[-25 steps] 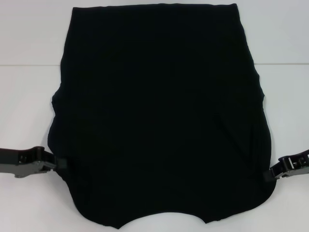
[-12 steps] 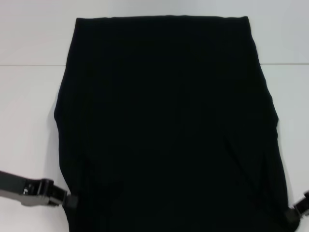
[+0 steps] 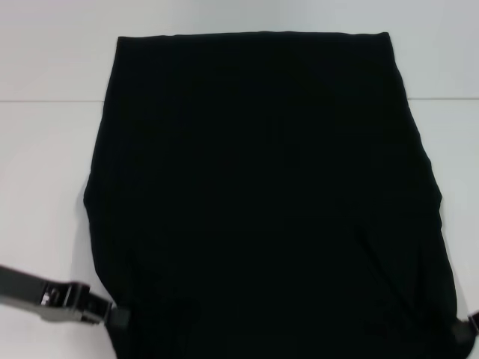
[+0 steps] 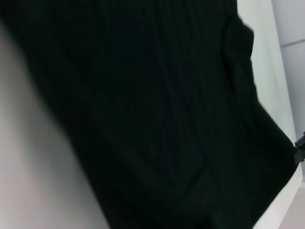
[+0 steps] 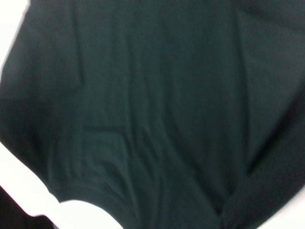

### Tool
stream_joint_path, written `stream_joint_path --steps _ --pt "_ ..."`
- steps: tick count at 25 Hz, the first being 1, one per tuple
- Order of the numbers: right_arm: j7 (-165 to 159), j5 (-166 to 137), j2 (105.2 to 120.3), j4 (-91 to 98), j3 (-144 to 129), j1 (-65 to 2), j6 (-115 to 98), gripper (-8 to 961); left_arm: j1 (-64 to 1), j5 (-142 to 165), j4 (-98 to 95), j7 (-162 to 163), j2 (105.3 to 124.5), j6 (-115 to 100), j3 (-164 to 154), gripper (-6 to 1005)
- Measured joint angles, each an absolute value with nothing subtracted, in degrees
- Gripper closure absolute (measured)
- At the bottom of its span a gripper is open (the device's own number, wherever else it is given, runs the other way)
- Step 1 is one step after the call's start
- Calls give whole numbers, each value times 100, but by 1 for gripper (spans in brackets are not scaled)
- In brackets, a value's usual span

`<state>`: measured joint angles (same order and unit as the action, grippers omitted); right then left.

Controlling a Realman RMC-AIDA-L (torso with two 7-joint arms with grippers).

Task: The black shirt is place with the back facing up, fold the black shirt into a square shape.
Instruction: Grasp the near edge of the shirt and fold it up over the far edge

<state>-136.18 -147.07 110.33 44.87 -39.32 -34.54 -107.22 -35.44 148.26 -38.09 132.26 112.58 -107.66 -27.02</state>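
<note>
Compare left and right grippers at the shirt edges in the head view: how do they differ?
The left gripper shows together with its arm, reaching in from the frame's left edge; the right gripper is only a sliver at the frame's right edge. The left gripper meets the black shirt at its near left edge, the right gripper at its near right edge. Shared: both are low, near the robot, at the cloth's edge on the white table.

- Head view: bright, even light; white table (image 3: 45,187) near overexposed.
- Black shirt (image 3: 262,194): detail lost in darkness.
- Wrist views: soft, blurred; folds faint.
- Shadows: faint, narrow.
</note>
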Motion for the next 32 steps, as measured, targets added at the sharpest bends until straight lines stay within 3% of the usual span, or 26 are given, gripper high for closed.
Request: stream_joint_path --steps 4,15,17,20,27,32 --pt "-13350 -14409 11029 4470 -3626 -3591 -10714 883 -3709 14669 -3765 13358 11220 -10576 -2470 956" --pt "-13175 -12896 10735 4511 -2676 -3786 -9910 884 -4178 13835 -3645 13863 10989 -9476 -1738 956" --pt "-13184 -12808 10741 4426 -2719 -3844 -9186 884 -4322 13788 -3491 13917 10952 -8879 -1771 956" --pt "-13074 -12805 10841 4069 -2930 -3988 -8020 884 -4523 13785 -3265 13928 11020 -7820 -1931 956" --pt "-12784 -12867 11178 2842 -4049 -4451 -5257 884 -4730 13806 -2808 13925 11408 -5656 -2695 956" --pt "-12778 -12867 11365 2860 -4356 -4556 -4686 885 -4718 13780 -2813 13902 11496 -5201 -2950 956"
